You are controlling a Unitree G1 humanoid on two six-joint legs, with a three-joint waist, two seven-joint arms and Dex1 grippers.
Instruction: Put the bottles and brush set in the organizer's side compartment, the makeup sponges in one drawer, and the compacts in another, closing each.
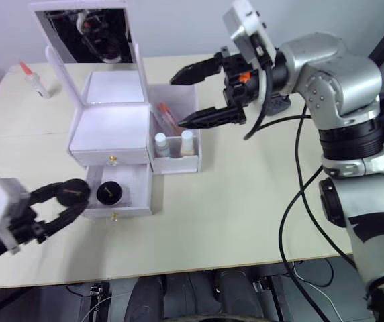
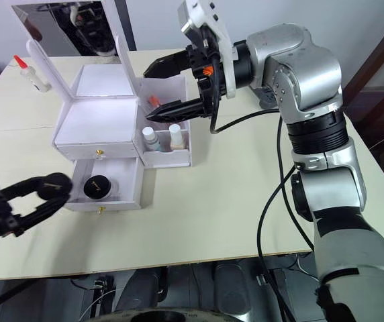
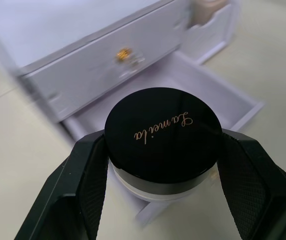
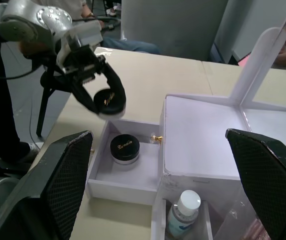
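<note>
Beige table (image 1: 246,201): L gripper (image 1: 63,203) clamps compact (image 1: 72,192) near open drawer (image 1: 135,194); R gripper (image 1: 205,92) spread wide above organizer (image 1: 108,127); compact could clip drawer's rim.

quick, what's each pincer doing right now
Left pincer: closed on a black compact.
Right pincer: open, holding nothing.

Glossy black compact lid (image 3: 163,137), matt white plastic organizer (image 1: 109,127)
</note>
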